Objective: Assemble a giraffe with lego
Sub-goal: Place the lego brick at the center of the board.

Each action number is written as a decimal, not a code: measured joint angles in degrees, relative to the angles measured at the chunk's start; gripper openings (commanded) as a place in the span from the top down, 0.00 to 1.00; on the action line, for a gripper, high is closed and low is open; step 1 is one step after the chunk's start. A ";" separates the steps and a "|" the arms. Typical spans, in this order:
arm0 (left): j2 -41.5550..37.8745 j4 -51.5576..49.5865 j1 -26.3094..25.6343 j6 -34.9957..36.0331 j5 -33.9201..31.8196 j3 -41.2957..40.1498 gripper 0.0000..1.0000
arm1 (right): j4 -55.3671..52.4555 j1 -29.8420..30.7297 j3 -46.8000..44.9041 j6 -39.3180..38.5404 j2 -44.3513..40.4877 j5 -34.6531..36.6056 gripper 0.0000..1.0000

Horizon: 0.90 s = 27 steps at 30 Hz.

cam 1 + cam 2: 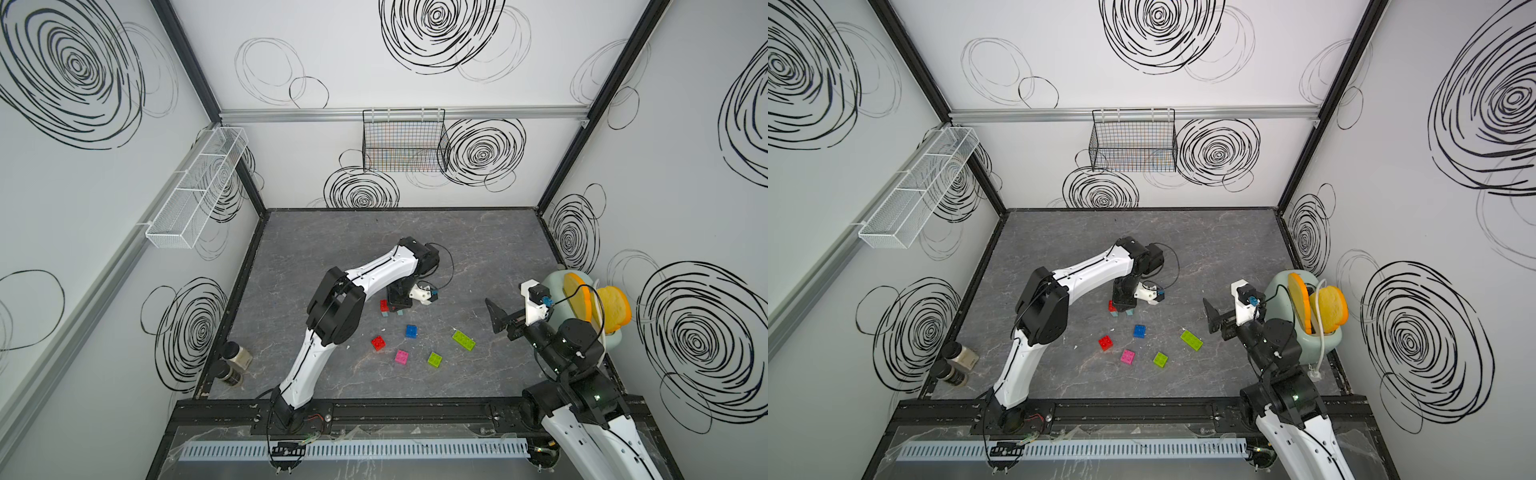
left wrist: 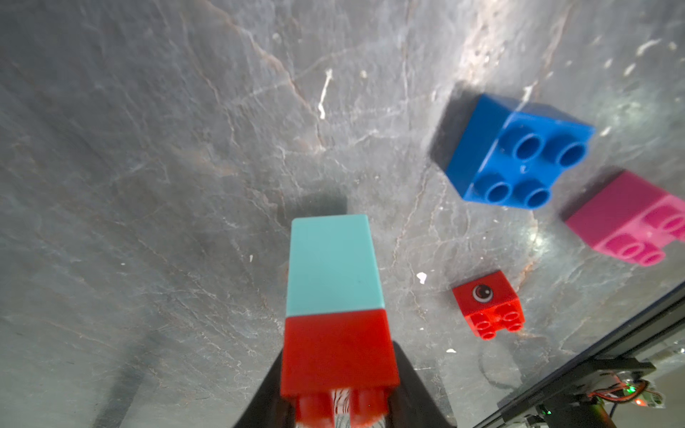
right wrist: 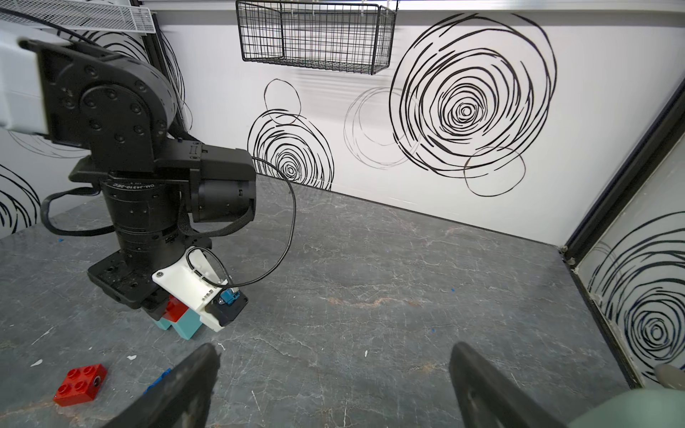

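Near the middle of the counter [image 1: 498, 249]: the start of the giraffe [image 1: 385, 307], so far only a red body brick [image 2: 335, 352] on two cyan legs [image 3: 187, 326], upright, legs down on the counter in the right wrist view. Clamped across the red body brick from above by the left gripper [image 1: 394, 308], with black fingers [image 2: 415, 392] pressed to either side in the left wrist view.

Just in front of it, toward the robot, the rest of the lego, loose and apart, studs up: blue brick [image 1: 411, 331] nearest, red eyed brick [image 1: 378, 343] to its left, pink brick [image 1: 401, 356] and small lime brick [image 1: 434, 359] nearer the front edge, long lime brick [image 1: 464, 340] farthest right.

Off to the right, well apart from every brick and above the counter, the right gripper [image 1: 504, 323], spread wide and holding nothing. Behind it, at the right edge, a pale green toaster [image 1: 1276, 289] with two toast slices [image 1: 1335, 309] standing in it. At the left edge, two jars [image 1: 237, 354] side by side. On the back wall, a black wire basket [image 1: 405, 141]; on the left wall, a white mesh basket [image 1: 195, 195].
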 measured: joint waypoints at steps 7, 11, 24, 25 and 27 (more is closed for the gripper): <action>1.01 0.20 -0.79 -1.68 -1.05 -0.04 0.99 | 0.26 -0.24 0.00 0.00 -0.02 -0.20 0.01; 0.96 0.92 -1.25 -2.93 -1.25 -1.11 0.98 | 0.28 -0.33 0.00 0.00 -0.42 -0.57 0.01; 0.90 1.03 -1.64 -3.80 -2.12 -1.36 0.42 | 0.61 -0.48 0.00 -0.44 -0.85 -1.36 0.01; 0.92 1.70 -1.64 -3.82 -2.05 -1.57 0.19 | 0.61 -0.50 0.00 -0.46 -0.85 -1.38 0.01; 1.11 2.99 -1.70 -4.22 -1.92 -2.01 0.02 | 0.61 -0.61 0.00 -0.52 -0.85 -1.60 0.01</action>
